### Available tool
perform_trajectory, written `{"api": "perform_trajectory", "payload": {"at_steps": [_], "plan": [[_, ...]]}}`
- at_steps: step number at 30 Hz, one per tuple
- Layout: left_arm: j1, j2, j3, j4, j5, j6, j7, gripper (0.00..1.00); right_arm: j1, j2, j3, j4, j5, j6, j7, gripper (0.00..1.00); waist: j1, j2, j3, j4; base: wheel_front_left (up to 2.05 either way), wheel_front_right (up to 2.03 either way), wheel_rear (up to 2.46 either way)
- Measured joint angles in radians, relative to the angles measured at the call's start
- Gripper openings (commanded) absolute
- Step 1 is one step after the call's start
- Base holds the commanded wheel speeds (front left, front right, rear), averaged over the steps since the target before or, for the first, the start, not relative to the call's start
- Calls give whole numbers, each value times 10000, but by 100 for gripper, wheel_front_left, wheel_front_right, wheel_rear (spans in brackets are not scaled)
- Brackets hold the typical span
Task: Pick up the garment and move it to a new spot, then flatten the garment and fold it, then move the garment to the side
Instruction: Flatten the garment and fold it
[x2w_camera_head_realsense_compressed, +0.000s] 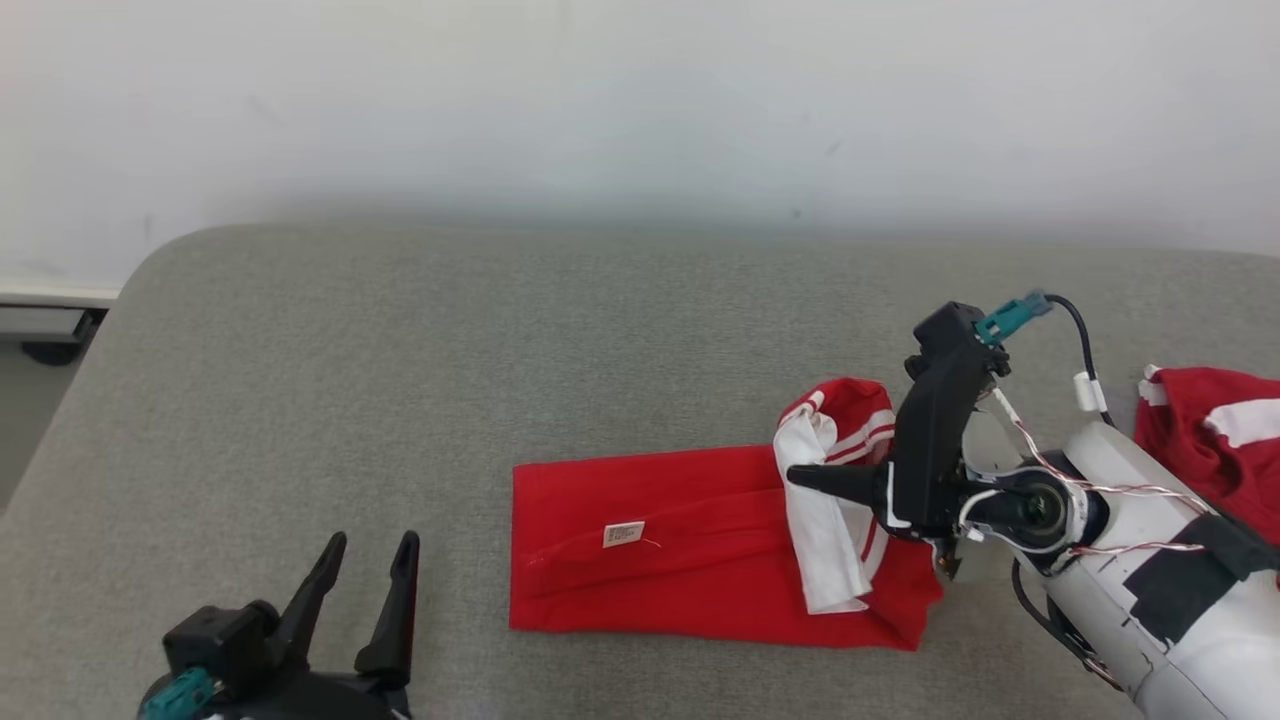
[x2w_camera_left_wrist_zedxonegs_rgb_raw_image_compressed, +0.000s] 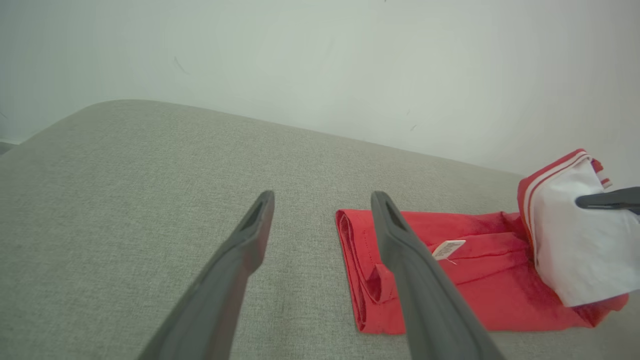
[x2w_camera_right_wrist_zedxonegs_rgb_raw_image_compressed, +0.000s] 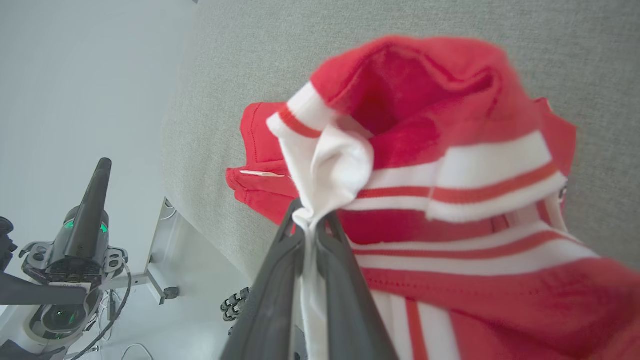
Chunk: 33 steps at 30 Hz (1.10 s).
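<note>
The garment (x2w_camera_head_realsense_compressed: 690, 540) is red with white striped trim and lies folded into a long strip in the middle of the grey cushion (x2w_camera_head_realsense_compressed: 500, 340). Its white sleeve end (x2w_camera_head_realsense_compressed: 825, 530) is lifted and draped over the right part. My right gripper (x2w_camera_head_realsense_compressed: 802, 477) points left and is shut on that white fabric. The right wrist view shows the right gripper (x2w_camera_right_wrist_zedxonegs_rgb_raw_image_compressed: 310, 219) pinching the white cloth between closed fingers. My left gripper (x2w_camera_head_realsense_compressed: 372, 548) stands open at the lower left, apart from the garment. In the left wrist view the garment (x2w_camera_left_wrist_zedxonegs_rgb_raw_image_compressed: 475, 260) lies just right of the open left gripper (x2w_camera_left_wrist_zedxonegs_rgb_raw_image_compressed: 322, 200).
A second red and white garment (x2w_camera_head_realsense_compressed: 1215, 440) lies at the cushion's right edge behind my right forearm. A pale wall (x2w_camera_head_realsense_compressed: 640, 100) rises behind the cushion. The cushion's left edge drops to the floor (x2w_camera_head_realsense_compressed: 30, 400).
</note>
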Motion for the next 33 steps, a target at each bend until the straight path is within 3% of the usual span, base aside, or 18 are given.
{"api": "perform_trajectory", "payload": {"at_steps": [10,20,33], "plan": [[-677,-610,-456,107,104,-25,176,100,-656,520,146,-140,-15,-989,336,0,0,1,240,839,0,0,0],[-1196,-1108,-725,491,119,-259,265,100,-1192,1078,382,564,-226,-1327,454,0,1,0,587,1723,0,0,0],[-1442,-1367,-840,941,119,-414,259,100,-1399,1402,456,1626,-407,-1430,424,0,1,1,808,2242,0,0,0]]}}
